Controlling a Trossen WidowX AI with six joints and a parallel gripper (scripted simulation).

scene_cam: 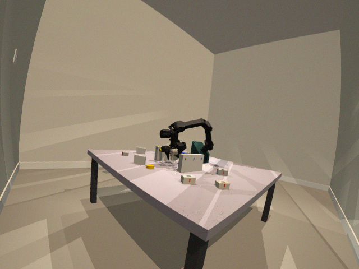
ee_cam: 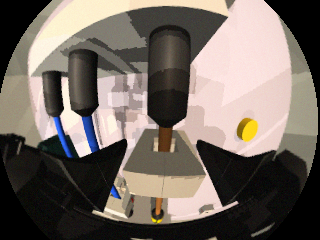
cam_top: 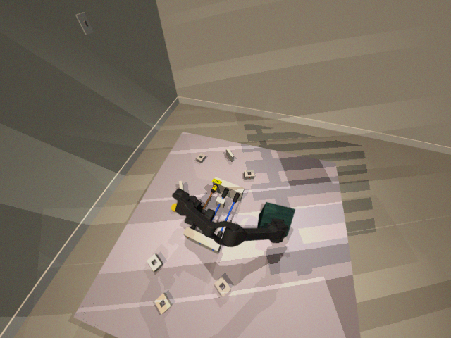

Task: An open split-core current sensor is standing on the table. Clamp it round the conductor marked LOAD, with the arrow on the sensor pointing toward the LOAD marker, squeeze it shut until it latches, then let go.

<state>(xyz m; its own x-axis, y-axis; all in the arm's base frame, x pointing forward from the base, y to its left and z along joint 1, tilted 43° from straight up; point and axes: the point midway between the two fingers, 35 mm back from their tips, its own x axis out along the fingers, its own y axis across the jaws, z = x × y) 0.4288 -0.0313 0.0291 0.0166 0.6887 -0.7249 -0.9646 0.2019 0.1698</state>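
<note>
The light grey current sensor point(ee_cam: 165, 184) sits around the brown conductor point(ee_cam: 165, 134) point(cam_top: 208, 201), its two halves looking closed together; the latch cannot be made out. Its arrow is not visible. My gripper point(ee_cam: 162, 143) is open, with a finger on each side of the sensor and a gap at both sides. In the top view the arm hides the sensor. A yellow marker point(cam_top: 217, 181) stands at the far end of the brown conductor, its lettering too small to read. It shows low in the wrist view as a yellow band point(ee_cam: 157, 219).
Two blue conductors run beside the brown one, one carrying a white block point(cam_top: 220, 201) point(ee_cam: 119, 204). End blocks point(cam_top: 201, 241) point(scene_cam: 190, 164) hold the conductors. A yellow disc point(cam_top: 173, 207) point(scene_cam: 150, 166) point(ee_cam: 247, 130), a dark green box point(cam_top: 278, 215) and several small pale blocks stand around.
</note>
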